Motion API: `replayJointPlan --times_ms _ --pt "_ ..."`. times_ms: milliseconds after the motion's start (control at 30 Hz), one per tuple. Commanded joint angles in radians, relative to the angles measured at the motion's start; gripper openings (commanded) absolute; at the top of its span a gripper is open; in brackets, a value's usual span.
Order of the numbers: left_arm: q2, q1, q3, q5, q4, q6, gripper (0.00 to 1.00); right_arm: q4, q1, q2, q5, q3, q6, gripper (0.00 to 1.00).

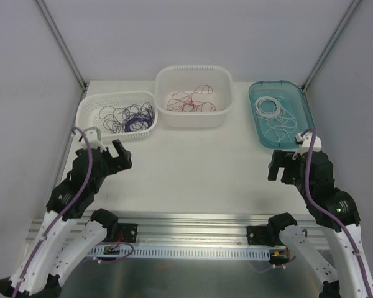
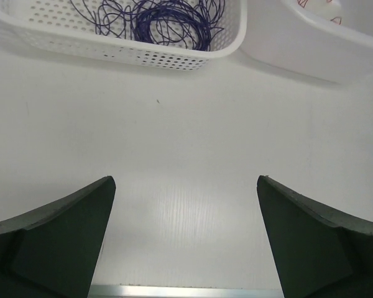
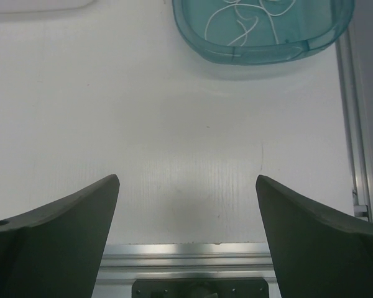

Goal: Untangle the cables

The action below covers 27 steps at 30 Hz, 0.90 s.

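Left and right of the white plastic tub (image 1: 193,119), each colour has its own container.
Thin red cables (image 1: 189,99) rest inside that tub; curly purple cables (image 1: 130,118) fill the white perforated basket (image 1: 88,113) to its left, and thin white cables (image 1: 270,109) the teal plastic tray (image 1: 300,99) to its right, so the colours, I judge, cannot mix. Nearer than the tub, the left gripper (image 1: 122,155) and right gripper (image 1: 275,165) hover opened wide, holding nothing.

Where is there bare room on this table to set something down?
The tabletop is bare between the left hand and right hand, from the back row to the rail. Crowded: basket of purple cables, tub of red cables, teal tray of white cables.
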Motion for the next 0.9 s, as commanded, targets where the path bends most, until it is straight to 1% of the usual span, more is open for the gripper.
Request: replayJointPlan --times_ms 0,33,200,233,333,500,867 --pt "-0.187 -0.001 -0.015 -0.077 -0.173 -0.095 0.99 -0.042 0.002 -0.051 0.163 0.007 0.018 0.97" --pt "-0.261 -0.001 -0.021 -0.078 -0.190 -0.097 0.99 -0.045 0.001 -0.066 0.188 0.004 0.016 0.97" --pt "-0.451 0.001 -0.013 -0.104 -0.267 -0.160 0.99 -0.100 0.002 -0.157 0.303 0.000 0.027 0.97" --pt "-0.509 -0.001 -0.004 -0.101 -0.273 -0.178 0.99 -0.109 0.002 -0.190 0.312 0.000 0.030 0.97" --pt "-0.595 -0.001 0.014 -0.071 -0.310 -0.219 0.99 -0.135 0.002 -0.258 0.326 0.006 0.047 0.97" --pt "-0.649 -0.001 0.043 -0.012 -0.354 -0.241 0.99 -0.169 0.002 -0.327 0.332 0.026 0.062 0.97" --pt "-0.666 -0.001 0.097 0.069 -0.443 -0.235 0.99 -0.223 0.002 -0.344 0.371 0.063 0.090 0.97"
